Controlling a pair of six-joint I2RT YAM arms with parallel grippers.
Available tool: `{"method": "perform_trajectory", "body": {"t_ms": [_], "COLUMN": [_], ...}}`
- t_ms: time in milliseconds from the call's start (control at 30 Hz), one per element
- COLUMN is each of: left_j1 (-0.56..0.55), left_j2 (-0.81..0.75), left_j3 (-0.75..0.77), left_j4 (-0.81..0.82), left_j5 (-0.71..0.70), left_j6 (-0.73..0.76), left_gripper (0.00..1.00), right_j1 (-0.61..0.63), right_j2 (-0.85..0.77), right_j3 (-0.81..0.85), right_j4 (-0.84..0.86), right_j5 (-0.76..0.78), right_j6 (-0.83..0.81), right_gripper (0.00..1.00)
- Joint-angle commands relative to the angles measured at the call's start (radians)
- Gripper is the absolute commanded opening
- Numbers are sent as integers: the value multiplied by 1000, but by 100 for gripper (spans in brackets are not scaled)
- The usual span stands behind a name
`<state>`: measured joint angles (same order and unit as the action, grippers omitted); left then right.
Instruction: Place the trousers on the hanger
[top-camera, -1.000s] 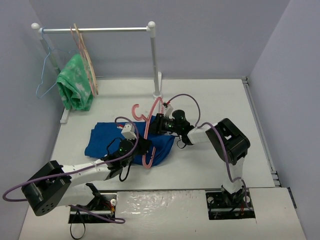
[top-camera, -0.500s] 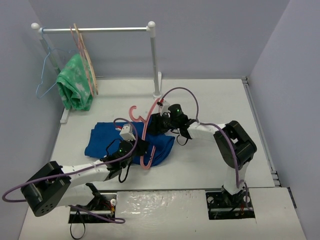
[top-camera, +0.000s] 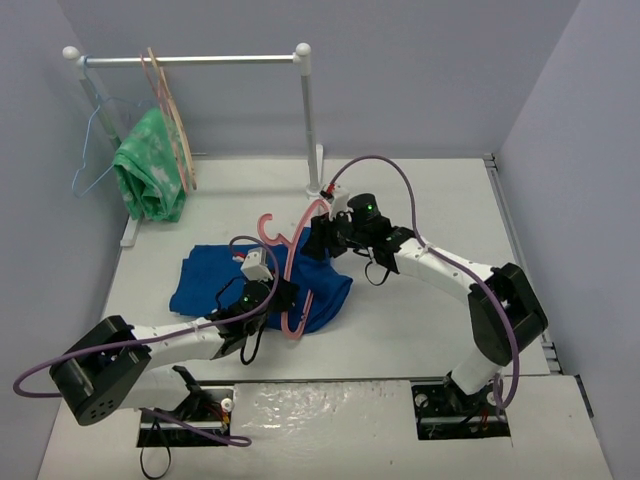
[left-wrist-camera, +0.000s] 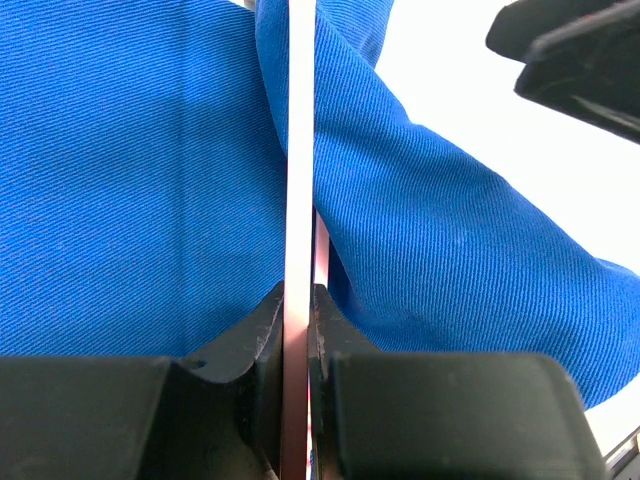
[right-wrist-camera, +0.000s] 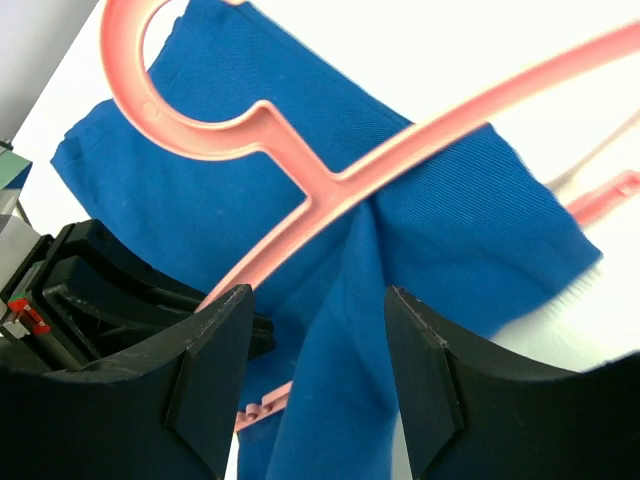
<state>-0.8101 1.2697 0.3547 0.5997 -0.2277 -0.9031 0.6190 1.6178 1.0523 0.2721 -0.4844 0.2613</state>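
Left hand is clamped on the hanger; right hand hovers above, jaws apart, holding nothing; it should pinch the loose trousers edge and draw it across the bar while the left braces. The hanger lies over the trousers mid-tabletop; its long axis runs near-to-far, hook pointing left.

A white clothes rack stands at the back of the white table. Its long bar goes across the top. A green cloth hangs down under the bar, near the left end. A thin light-blue hanger hangs just to the left of it. A tan hanger hangs right beside the cloth. Grey walls stand around the table.
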Motion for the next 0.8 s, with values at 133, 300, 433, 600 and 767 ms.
{"method": "perform_trajectory", "body": {"t_ms": [133,300,433,600,767], "left_j1": [6,11,11,11,11], "left_j2": [1,13,-4,-30,-39], "left_j3": [53,56,56,56,58], "left_j4": [45,57,47,28,7], "left_j5": [-10,2,2,-4,0], "left_j6": [-17,-20,-20,-20,-24], "left_gripper": [0,0,0,0,0], "right_j1": [-113,-109,-99,-81,-73], "right_j2": [-173,-198,-245,-289,-280], "right_j3": [-157,-242,-310,-342,-348], "right_j4": [-8,-1,49,123,194], "right_j5": [18,-68,-131,-208,-258], "right_j6": [91,141,193,260,293], "right_gripper": [52,52,51,48,43]}}
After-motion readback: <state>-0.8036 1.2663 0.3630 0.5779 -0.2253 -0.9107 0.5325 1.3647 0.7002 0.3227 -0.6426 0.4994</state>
